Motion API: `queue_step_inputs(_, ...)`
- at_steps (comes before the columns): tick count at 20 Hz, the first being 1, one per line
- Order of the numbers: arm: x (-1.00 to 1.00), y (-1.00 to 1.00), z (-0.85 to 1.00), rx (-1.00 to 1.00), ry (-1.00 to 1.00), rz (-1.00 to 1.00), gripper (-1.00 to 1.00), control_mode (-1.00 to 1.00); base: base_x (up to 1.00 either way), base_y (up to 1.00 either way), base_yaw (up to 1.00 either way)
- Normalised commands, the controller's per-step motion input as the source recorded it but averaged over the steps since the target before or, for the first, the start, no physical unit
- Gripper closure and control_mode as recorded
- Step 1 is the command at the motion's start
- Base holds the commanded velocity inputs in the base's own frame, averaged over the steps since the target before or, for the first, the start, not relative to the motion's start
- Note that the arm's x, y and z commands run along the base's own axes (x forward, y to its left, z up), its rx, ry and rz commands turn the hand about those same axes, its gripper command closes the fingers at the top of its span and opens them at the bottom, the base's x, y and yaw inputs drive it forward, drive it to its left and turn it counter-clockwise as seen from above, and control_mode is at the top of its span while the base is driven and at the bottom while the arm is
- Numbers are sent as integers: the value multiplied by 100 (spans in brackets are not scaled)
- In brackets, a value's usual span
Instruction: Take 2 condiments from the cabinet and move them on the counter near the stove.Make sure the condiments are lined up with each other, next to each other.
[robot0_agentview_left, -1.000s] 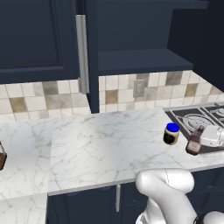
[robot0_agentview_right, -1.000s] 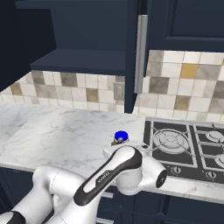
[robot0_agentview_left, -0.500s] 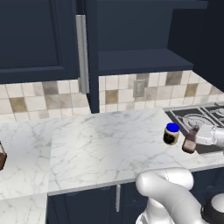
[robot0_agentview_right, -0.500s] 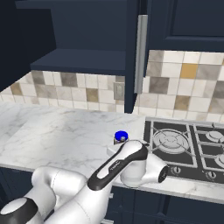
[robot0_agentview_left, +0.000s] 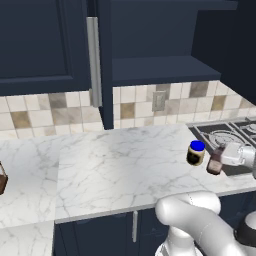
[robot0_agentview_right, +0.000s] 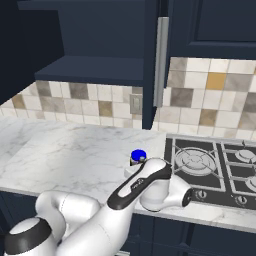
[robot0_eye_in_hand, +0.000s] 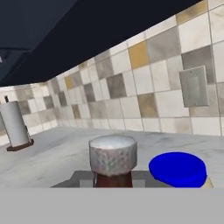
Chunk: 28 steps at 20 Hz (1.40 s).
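In the left base view my gripper (robot0_agentview_left: 224, 156) is shut on the slim reddish-brown bottle (robot0_agentview_left: 215, 163), low over the white marble counter (robot0_agentview_left: 125, 160) at the stove's (robot0_agentview_left: 227, 134) left edge. The cream jar with the blue lid (robot0_agentview_left: 196, 152) stands on the counter just left of the bottle, a small gap apart. In the hand view the bottle's silver cap (robot0_eye_in_hand: 113, 155) rises between my fingers (robot0_eye_in_hand: 82, 178), with the jar's blue lid (robot0_eye_in_hand: 177, 168) close on its right. From the right base view the jar (robot0_agentview_right: 138, 157) peeks out behind my arm. The cabinet (robot0_agentview_left: 160, 35) stands open above.
The cabinet door with its silver handle (robot0_agentview_left: 92, 62) hangs open over the counter's middle. A dark brown object (robot0_agentview_left: 2, 177) sits at the far left edge. A paper towel roll (robot0_eye_in_hand: 15, 124) stands far along the tiled wall, which carries an outlet (robot0_eye_in_hand: 194, 86).
My gripper has carried the bottle a little to the left, closer to the jar. The arm's elbow has swung across the lower part of both base views.
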Motion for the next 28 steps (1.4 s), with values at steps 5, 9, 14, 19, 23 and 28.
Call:
queue_step_inputs(5,22,0,-24,-7,0,-2,100,-100,0,0,0)
queue_step_inputs(9,19,0,-21,-10,0,-2,100,-100,0,0,0)
queue_step_inputs(14,19,0,-12,-2,0,-1,100,-100,0,0,0)
queue_step_inputs(19,23,0,-11,0,0,0,100,-100,0,0,0)
queue_step_inputs(23,23,0,-15,-1,0,0,100,-100,0,0,0)
queue_step_inputs(28,23,-1,-12,0,0,0,100,-100,0,0,0)
